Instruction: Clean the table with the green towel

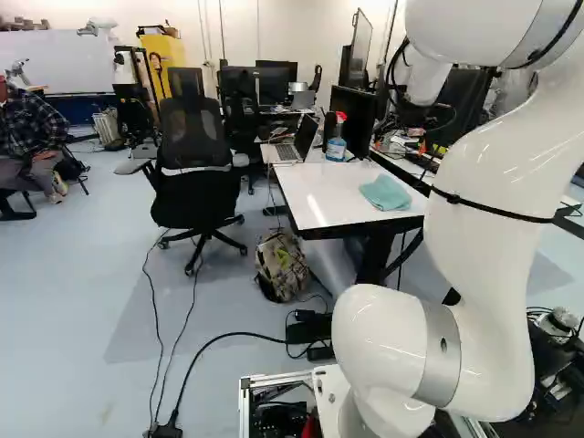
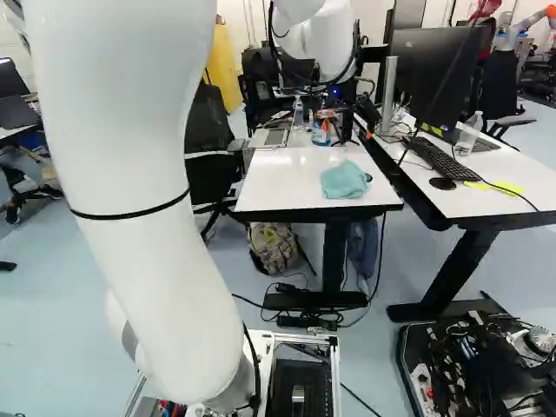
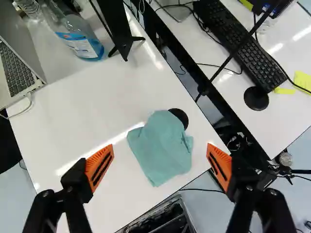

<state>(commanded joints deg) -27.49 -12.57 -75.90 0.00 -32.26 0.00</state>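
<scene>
- And here's the green towel (image 3: 167, 155), crumpled on the tabletop (image 3: 77, 114) near its front right corner!
- The end effector (image 3: 160, 148) hangs above, spread wide, gripping nothing.
- By my reckoning, we're at the start: the pickup remains, then all the wiping.
- Laptop (image 3: 17, 73) and spray bottle (image 3: 85, 43) sit towards the far edge, narrowing the wiping room there.

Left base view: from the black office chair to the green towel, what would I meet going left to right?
Black office chair, open laptop, spray bottle, green towel.
</scene>
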